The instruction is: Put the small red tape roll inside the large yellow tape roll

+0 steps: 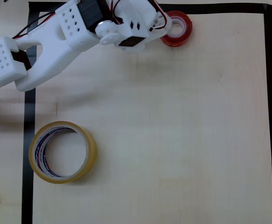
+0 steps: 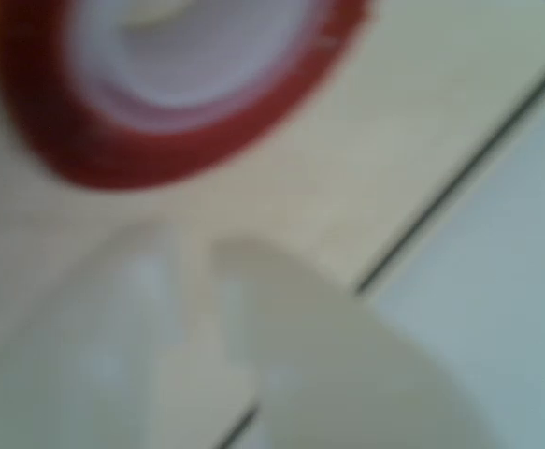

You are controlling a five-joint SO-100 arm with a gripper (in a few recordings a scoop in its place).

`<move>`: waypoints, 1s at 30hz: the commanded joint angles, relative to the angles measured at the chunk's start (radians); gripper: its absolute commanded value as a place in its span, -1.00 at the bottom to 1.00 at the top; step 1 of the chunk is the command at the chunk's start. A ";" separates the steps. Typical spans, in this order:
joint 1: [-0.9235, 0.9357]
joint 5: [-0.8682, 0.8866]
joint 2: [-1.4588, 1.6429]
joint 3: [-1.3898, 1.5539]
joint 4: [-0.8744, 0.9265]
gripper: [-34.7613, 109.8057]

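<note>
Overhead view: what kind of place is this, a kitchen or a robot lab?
Probably a robot practice table: a white arm over a pale wooden board outlined in black tape, with only tape rolls laid out.

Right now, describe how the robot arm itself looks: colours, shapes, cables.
The arm is white plastic with chunky, rounded printed segments; two panels carry grids of small round holes. Black motor blocks sit between the joints. Red, black and white cables run along it near the wrist and back at the left. In the wrist view the pincer is a blurred pale off-white shape.

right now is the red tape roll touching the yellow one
Apart. The overhead view shows the small red tape roll at the top edge and the large yellow tape roll lower left, bare table between.
</note>
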 commanded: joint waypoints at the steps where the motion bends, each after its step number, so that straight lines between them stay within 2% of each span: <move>1: -0.026 -0.015 0.044 -0.103 -0.103 -0.52; 9: -0.034 -0.008 -0.029 -0.103 -0.241 -0.52; 16: -0.035 0.054 -0.091 -0.104 -0.250 -0.52; 30: -0.038 0.141 -0.061 -0.103 0.060 -0.52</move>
